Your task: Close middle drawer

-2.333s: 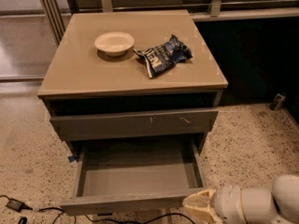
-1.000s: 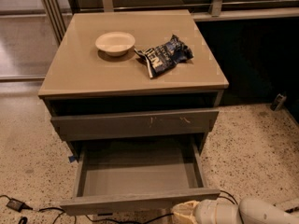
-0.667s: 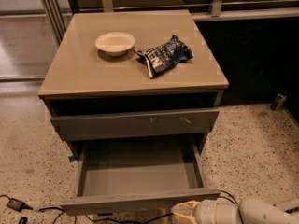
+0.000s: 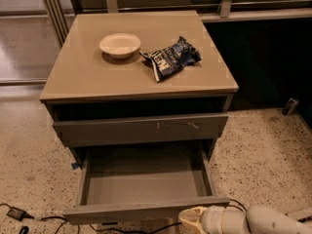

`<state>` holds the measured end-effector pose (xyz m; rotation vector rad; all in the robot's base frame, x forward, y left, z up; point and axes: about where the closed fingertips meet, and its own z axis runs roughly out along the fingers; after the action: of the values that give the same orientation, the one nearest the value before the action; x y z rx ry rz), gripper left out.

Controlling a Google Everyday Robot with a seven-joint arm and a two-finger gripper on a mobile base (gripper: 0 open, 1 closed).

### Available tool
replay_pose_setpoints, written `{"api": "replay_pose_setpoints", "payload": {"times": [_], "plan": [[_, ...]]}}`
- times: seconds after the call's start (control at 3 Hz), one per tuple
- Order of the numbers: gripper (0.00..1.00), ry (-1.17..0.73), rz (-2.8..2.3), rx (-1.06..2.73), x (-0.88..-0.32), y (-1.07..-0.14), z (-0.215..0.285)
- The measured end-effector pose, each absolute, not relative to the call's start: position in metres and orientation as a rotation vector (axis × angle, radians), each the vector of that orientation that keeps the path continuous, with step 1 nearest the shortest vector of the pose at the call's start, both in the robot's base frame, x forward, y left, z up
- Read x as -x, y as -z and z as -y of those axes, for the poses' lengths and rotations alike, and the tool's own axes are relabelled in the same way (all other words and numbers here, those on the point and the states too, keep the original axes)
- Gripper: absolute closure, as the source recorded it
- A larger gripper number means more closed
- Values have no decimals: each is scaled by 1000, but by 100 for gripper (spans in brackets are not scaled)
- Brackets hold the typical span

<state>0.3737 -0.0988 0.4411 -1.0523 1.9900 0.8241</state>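
The middle drawer (image 4: 146, 209) is pulled far out of the grey-brown cabinet. Its grey interior (image 4: 146, 179) is empty and its plain flat front faces me at the bottom of the view. Above it is the similar front with pale scratch marks (image 4: 141, 128), standing slightly out from the cabinet. My gripper (image 4: 191, 218), pale with a white arm behind it, is low at the bottom right. It sits just below and in front of the right end of the middle drawer's front, very close to it; I cannot tell if it touches.
On the cabinet top (image 4: 97, 77) stand a white bowl (image 4: 120, 45) and a crumpled dark blue chip bag (image 4: 169, 58). A black cable and plug (image 4: 19, 213) lie on the speckled floor at the left. A dark wall panel (image 4: 263, 57) is to the right.
My gripper has dropped lower and moved left along the drawer's front since the earliest frame. It has barely moved in the last second. The drawer stays open.
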Motion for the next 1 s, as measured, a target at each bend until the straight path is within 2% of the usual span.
{"api": "replay_pose_setpoints", "payload": {"times": [0.33,1.0], "plan": [[100,-767,-1955,1090,-397,-436,91],[50,-763,-1955,1090,-398,-435,91]]}}
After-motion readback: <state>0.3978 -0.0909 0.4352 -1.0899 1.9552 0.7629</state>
